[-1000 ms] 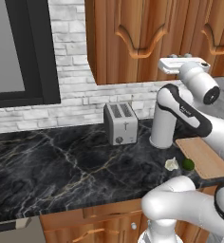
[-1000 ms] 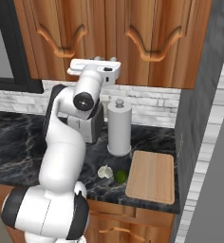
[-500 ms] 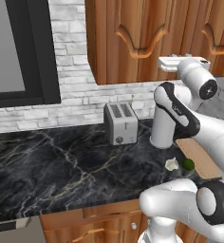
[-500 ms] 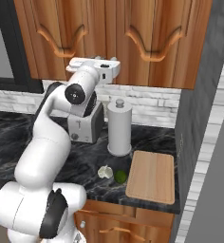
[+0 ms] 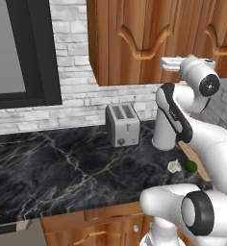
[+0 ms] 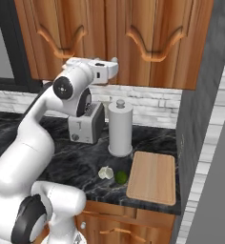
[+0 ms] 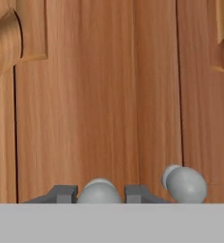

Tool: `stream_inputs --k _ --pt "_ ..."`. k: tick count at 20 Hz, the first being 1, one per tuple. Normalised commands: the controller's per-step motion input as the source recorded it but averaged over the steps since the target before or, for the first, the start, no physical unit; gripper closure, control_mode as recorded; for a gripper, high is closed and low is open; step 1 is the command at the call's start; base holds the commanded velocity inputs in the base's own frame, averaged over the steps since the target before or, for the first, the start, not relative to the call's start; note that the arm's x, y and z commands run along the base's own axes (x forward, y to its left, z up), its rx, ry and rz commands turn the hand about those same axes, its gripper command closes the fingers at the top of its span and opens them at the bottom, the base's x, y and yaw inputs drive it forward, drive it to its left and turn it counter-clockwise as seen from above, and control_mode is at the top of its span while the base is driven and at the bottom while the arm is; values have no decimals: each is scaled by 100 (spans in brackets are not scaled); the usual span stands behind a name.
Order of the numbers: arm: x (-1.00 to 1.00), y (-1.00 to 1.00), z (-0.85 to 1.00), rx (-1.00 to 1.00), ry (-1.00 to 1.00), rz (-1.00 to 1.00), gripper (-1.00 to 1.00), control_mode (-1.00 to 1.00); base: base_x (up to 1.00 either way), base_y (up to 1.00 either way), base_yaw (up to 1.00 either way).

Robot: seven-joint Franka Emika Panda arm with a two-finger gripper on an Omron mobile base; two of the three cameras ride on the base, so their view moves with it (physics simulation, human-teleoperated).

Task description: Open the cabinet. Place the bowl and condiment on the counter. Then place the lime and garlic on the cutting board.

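The reddish-brown cabinet hangs over the counter with its left door slightly open and its right door closed. My gripper is raised to the doors' lower edge. In the hand view my gripper is shut on a round silvery knob, with a second knob just to its right. The lime and the garlic lie side by side on the counter, just left of the cutting board. The bowl and condiment are hidden.
A silver toaster stands by the brick wall, with a tall white paper-towel roll to its right, behind the lime. A grey wall closes the counter's right end. A dark window frame is at the left.
The hand has stayed at the cabinet doors' lower edge while the arm's elbow and upper links have swung round. The left door has begun to swing open.
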Motion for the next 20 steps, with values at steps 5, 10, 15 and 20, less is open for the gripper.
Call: stream_inputs --k 5,10,15,20 --pt "-43 -20 27 0 6 -8 100 -100 0 0 0" --pt "-47 -16 28 0 6 -9 100 -100 0 0 0" --pt "-49 -14 28 0 6 -10 100 -100 0 0 0" --pt "-52 -8 22 0 6 -10 100 -100 0 0 0"
